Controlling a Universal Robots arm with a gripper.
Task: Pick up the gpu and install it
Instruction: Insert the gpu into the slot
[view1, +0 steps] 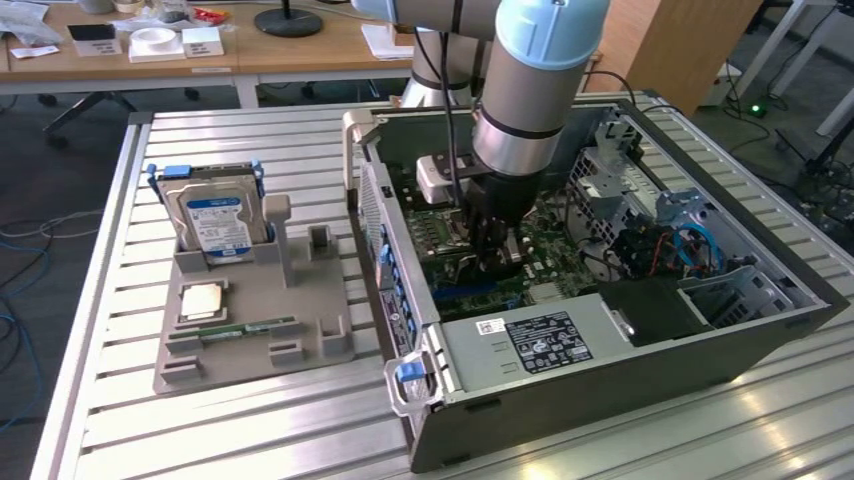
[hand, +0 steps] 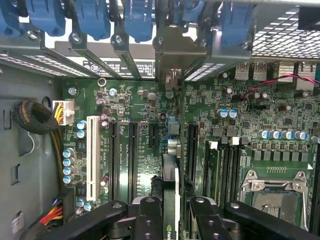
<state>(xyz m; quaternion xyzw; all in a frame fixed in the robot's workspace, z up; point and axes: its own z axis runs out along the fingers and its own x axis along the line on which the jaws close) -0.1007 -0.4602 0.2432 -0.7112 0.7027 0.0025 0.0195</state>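
My gripper (view1: 490, 258) is down inside the open computer case (view1: 601, 370), and its fingers (hand: 149, 220) are clamped on either face of the gpu (hand: 170, 175). The card stands on edge over the case's motherboard (hand: 140, 100), running along the black expansion slots (hand: 132, 155), with the white slot (hand: 92, 155) further off on one side and the CPU socket (hand: 275, 195) on the other. Its metal bracket (hand: 175, 50) reaches the case's rear wall, among the blue retaining clips (hand: 135, 20). I cannot tell whether the card's edge is seated in a slot. Outside the case, a grey holder (view1: 314, 320) carries a hard drive (view1: 216, 222) and a memory stick (view1: 254, 326).
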